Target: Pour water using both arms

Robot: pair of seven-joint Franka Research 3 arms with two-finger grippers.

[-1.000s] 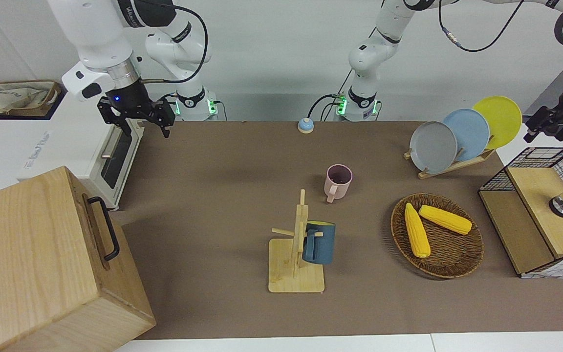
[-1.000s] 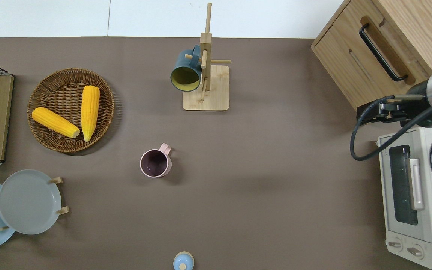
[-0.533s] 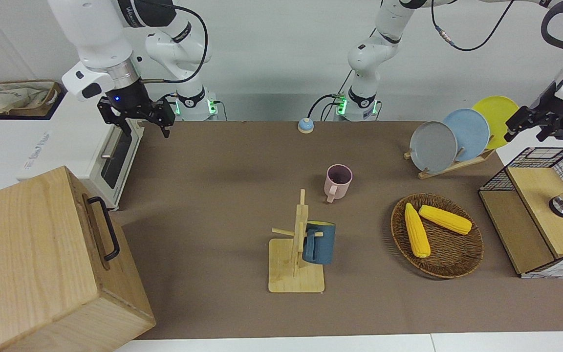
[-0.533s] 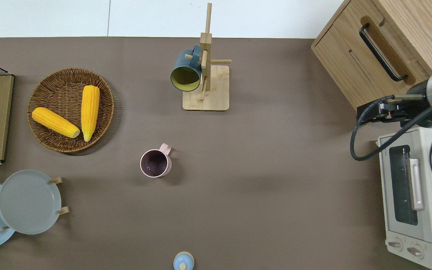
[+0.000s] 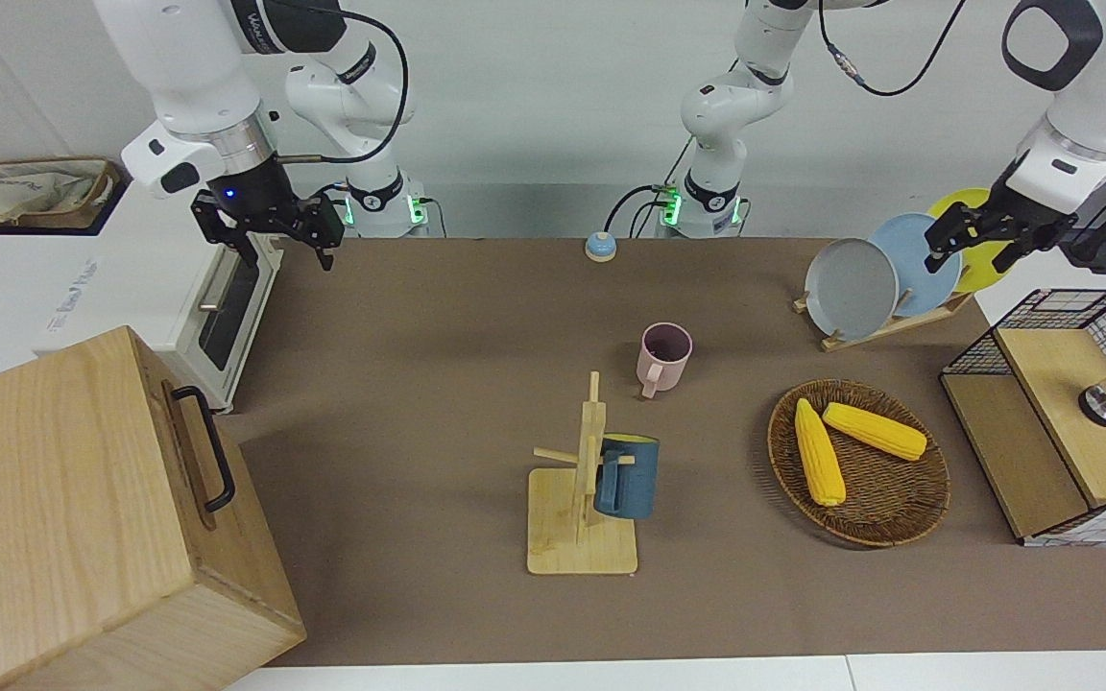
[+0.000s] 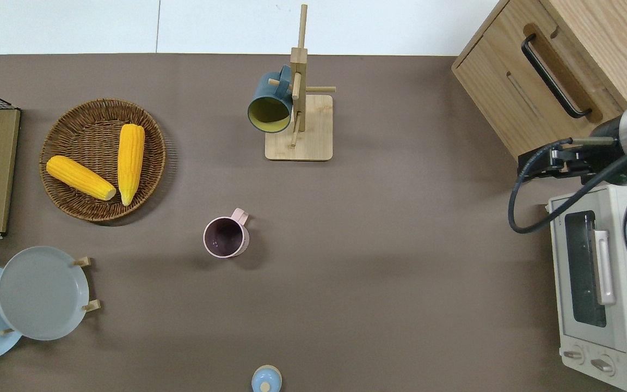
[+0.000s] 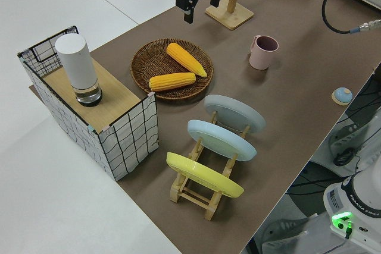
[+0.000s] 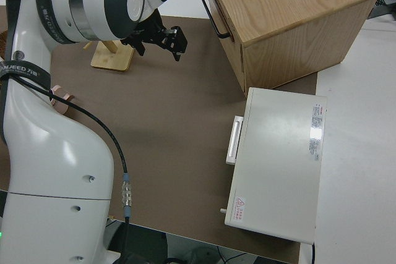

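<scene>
In the front view we see the left pincer (image 5: 982, 235) spread empty by the plates (image 5: 899, 267); overhead barely shows it. The right pincer (image 5: 275, 227) hangs parked, fingers apart.

My right gripper (image 8: 159, 38) hangs over brown mat (image 8: 185, 140), fingers apart; wooden cabinet (image 8: 284, 17) and white oven (image 8: 281, 165) alongside.

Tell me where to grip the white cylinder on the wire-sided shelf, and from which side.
Grip the white cylinder around its mid-body, coming in level from the side facing the table. It stands upright on the shelf top with open space around it; the left gripper, open, is the one at that end.
</scene>
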